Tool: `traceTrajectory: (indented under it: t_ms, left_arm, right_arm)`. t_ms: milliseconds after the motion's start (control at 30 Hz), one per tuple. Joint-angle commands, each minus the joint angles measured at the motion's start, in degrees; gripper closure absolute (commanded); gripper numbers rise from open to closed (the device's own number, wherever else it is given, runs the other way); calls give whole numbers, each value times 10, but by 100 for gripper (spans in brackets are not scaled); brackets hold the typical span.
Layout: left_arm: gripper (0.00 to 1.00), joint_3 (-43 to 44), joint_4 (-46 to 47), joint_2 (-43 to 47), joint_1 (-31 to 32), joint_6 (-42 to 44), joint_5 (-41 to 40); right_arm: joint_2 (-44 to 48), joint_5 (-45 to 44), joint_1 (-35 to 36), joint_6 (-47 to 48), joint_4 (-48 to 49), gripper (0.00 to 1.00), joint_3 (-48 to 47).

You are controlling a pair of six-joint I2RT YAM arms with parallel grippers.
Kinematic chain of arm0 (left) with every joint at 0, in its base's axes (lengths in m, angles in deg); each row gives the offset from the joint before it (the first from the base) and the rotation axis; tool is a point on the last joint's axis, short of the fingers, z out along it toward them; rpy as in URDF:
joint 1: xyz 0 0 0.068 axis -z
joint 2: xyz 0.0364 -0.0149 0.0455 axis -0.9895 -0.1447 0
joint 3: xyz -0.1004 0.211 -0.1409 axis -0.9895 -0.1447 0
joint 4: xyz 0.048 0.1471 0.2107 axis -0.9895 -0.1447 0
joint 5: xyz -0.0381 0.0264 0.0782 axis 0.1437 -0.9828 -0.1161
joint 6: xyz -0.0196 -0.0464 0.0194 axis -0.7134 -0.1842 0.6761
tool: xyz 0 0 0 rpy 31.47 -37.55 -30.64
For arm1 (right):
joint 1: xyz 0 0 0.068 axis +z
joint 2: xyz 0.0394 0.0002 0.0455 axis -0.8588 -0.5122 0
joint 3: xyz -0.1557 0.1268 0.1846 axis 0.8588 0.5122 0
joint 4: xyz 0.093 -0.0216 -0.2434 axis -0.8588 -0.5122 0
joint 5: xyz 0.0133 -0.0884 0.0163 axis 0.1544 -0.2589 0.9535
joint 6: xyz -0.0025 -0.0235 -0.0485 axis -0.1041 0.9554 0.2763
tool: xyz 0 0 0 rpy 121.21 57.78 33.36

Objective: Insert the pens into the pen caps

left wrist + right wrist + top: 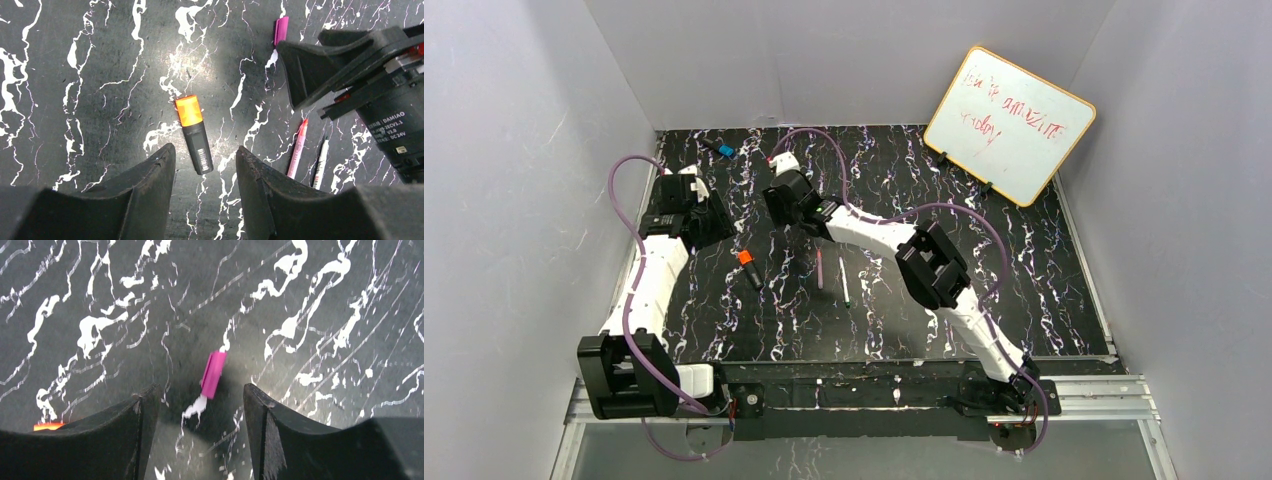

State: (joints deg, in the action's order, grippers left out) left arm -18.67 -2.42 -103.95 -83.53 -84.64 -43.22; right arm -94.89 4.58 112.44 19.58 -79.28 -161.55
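- Grey walls close in a black counter (1024, 270) veined with white. A whiteboard (1009, 125) with red scribble leans at its far right corner.
- The left fingers (145, 190) stand apart with nothing clamped, hanging over the black marker with an orange tip (195, 135). In the left wrist view, the marker's black end lies in the gap between the fingertips, clear of both.
- That marker lies flat on the counter, left of centre, with its orange tip toward the far side.
- The pink pen (298, 147) and the white pen (321, 162) lie side by side to the right of the marker. They are near each other but not touching, and roughly parallel.
- The right fingers (280, 440) are likewise apart and grip nothing.
- They hang over the magenta cap (213, 374), which lies on the counter in line with the gap, just ahead of the fingertips, with bare counter on either side.
- The magenta cap sits farther back than the three pens and apart from them.
- A sliver of orange (47, 426) shows low at the left of the right wrist view. I cannot tell what it belongs to.
- A black marker with a blue end (721, 149) lies near the far left edge, well apart from everything else.
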Motion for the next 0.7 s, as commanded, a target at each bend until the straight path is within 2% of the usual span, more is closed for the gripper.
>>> traceTrajectory:
  t_ms: [0, 300, 567, 667]
  left_arm:
    - [54, 0, 4, -1, -4, 9, 26]
    - [54, 10, 5, -6, -6, 14, 30]
    - [54, 17, 2, -10, -6, 16, 31]
    - [54, 17, 1, -9, -6, 16, 32]
  right_arm:
    - [-27, -26, -3, 35, 40, 32, -62]
    - [-68, -12, -4, 36, 46, 43, -74]
    - [-77, 1, -8, 32, 45, 45, -58]
    - [-74, 9, -9, 29, 45, 50, -47]
